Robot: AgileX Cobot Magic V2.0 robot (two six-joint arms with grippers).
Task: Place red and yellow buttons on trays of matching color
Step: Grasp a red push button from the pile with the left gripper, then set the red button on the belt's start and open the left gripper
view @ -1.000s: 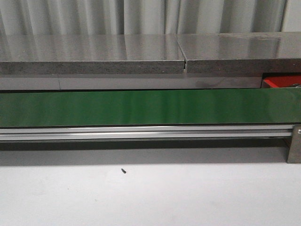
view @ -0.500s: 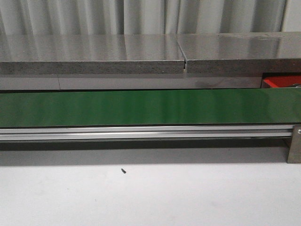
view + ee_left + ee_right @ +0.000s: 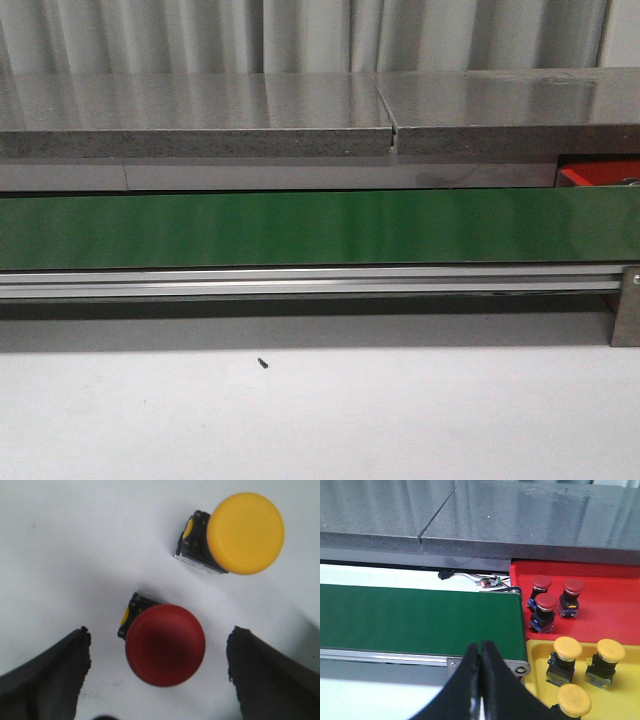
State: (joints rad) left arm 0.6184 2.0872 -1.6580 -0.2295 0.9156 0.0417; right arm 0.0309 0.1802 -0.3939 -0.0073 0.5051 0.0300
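1. Two loose buttons lie on a white surface in the left wrist view: red button [image 3: 165, 645] and yellow button [image 3: 240, 532], each standing upright with the cap towards the camera, apart from one another.
2. Left gripper [image 3: 159, 672]: jaws spread wide, empty. The red button sits between its fingers [image 3: 50, 675], touching neither; the yellow one lies beyond, at about 1 o'clock from the red. Judged purpose: lined up to close on the red cap.
3. Right gripper [image 3: 480, 680]: jaws pressed together, holding nothing, hanging near the end of the green belt [image 3: 415, 617].
4. Red tray [image 3: 615, 610]: at 1 o'clock from the right gripper, holding three red buttons upright.
5. Yellow tray [image 3: 536, 655]: just beside the red tray, nearer the gripper, at 3 o'clock; three yellow buttons inside. Sorting is partly done.
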